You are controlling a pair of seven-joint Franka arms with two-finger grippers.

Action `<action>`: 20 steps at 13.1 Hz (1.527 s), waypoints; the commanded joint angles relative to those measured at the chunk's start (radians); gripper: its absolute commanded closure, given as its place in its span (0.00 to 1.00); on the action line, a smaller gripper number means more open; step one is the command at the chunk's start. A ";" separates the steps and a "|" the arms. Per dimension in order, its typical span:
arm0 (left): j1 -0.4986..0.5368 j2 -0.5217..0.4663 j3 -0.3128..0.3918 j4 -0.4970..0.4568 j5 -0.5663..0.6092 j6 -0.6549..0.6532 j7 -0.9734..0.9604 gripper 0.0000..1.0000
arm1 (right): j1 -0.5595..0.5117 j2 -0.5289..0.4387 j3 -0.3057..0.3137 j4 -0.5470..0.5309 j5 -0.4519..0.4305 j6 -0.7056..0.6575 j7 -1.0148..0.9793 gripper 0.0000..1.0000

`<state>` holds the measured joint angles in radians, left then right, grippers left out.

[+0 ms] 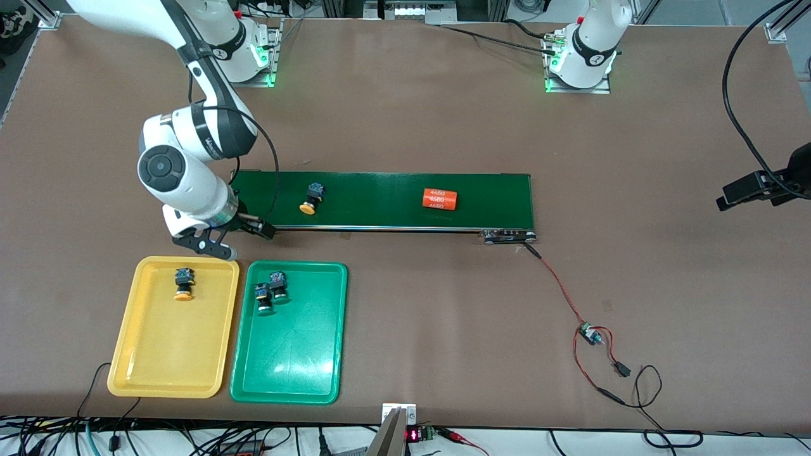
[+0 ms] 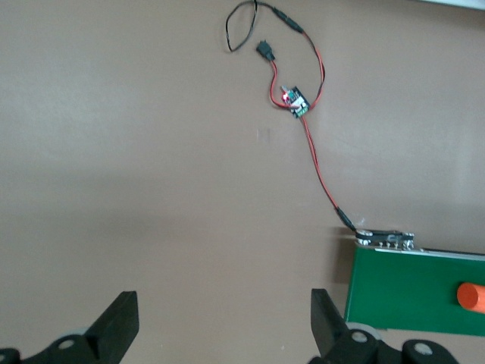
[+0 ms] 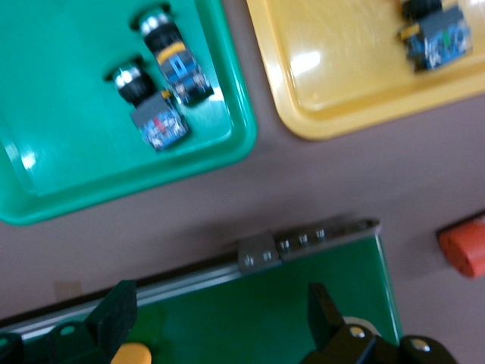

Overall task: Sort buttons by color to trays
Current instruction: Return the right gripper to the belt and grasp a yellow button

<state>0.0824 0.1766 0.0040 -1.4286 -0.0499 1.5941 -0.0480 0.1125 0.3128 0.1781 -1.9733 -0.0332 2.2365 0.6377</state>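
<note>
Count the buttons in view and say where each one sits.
4. One yellow-capped button lies in the yellow tray, two green-capped buttons lie side by side in the green tray, and another yellow-capped button is on the conveyor belt.

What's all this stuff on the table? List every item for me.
Yellow tray: one, nearest the right arm's end, holding one yellow-capped button.
Green tray: one, beside the yellow tray, holding two green-capped buttons.
Conveyor belt: one, dark green, carrying a second yellow-capped button and an orange cylinder.
Small circuit board: one, wired to the belt by red wire.
Right claw: open, over the belt's end.
Left claw: open, waiting above bare table.
</note>
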 commanded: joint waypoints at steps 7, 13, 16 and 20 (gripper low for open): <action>0.013 -0.129 -0.025 -0.171 -0.005 0.076 -0.001 0.00 | -0.008 -0.155 0.044 -0.214 0.159 0.023 0.039 0.00; 0.014 -0.118 -0.024 -0.112 -0.005 0.038 0.020 0.00 | -0.004 -0.153 0.086 -0.292 -0.047 0.170 0.037 0.00; 0.017 -0.121 -0.021 -0.105 -0.007 -0.032 0.059 0.00 | -0.005 -0.149 0.086 -0.292 -0.062 0.172 0.040 0.00; 0.005 -0.127 -0.032 -0.102 0.027 -0.057 0.057 0.00 | -0.005 -0.139 0.086 -0.292 -0.063 0.187 0.040 0.00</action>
<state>0.0871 0.0595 -0.0184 -1.5412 -0.0469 1.5576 -0.0114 0.1140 0.1861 0.2556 -2.2441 -0.0809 2.3964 0.6658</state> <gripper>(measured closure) 0.000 0.000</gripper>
